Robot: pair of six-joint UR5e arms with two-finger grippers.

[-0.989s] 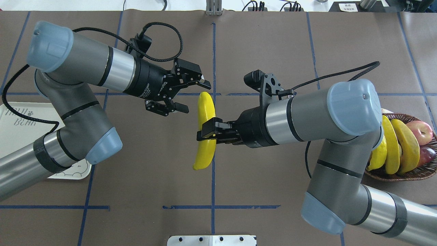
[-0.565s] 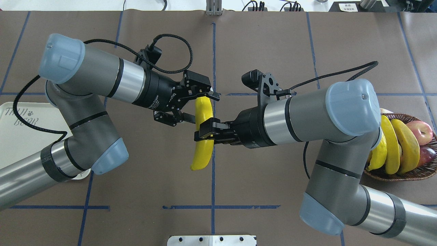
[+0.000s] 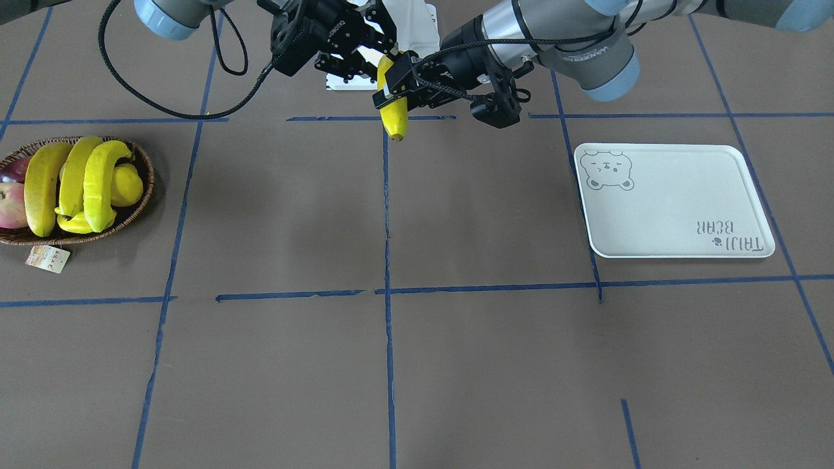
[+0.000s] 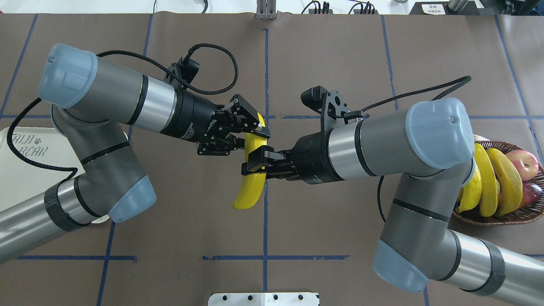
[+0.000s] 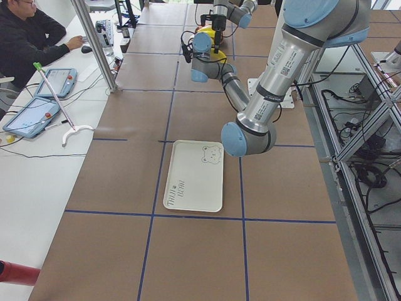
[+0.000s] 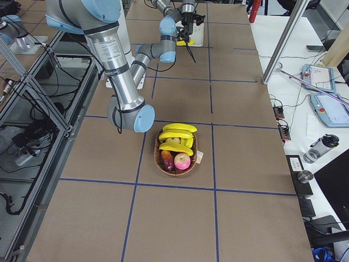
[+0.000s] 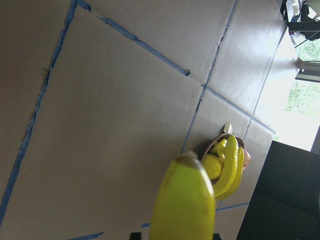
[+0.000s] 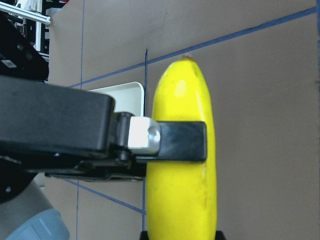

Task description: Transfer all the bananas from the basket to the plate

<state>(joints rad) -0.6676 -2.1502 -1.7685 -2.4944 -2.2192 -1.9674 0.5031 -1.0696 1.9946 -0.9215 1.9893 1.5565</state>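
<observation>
One banana (image 4: 247, 193) hangs in the air above the table's middle, with both grippers at it. My right gripper (image 4: 255, 163) is shut across its middle. My left gripper (image 4: 251, 132) is closing on its far end, its fingers (image 8: 180, 142) around the peel. The front-facing view shows the same banana (image 3: 396, 120) tip down. Three more bananas (image 4: 488, 178) lie in the wicker basket (image 4: 501, 219) at the right edge. The pale plate (image 3: 671, 208) with its bear drawing lies flat at my left, partly under the left arm (image 4: 97, 178).
Red apples (image 4: 525, 163) and a stubby yellow fruit (image 3: 127, 185) share the basket, and a paper tag (image 3: 47, 257) hangs off its rim. A white mounting plate (image 4: 263, 298) sits at the near table edge. A seated person (image 5: 25, 37) works at a side desk.
My left gripper moved right to the banana's far end and narrowed its fingers around it. The right gripper kept hold; the banana stayed nearly in place.
</observation>
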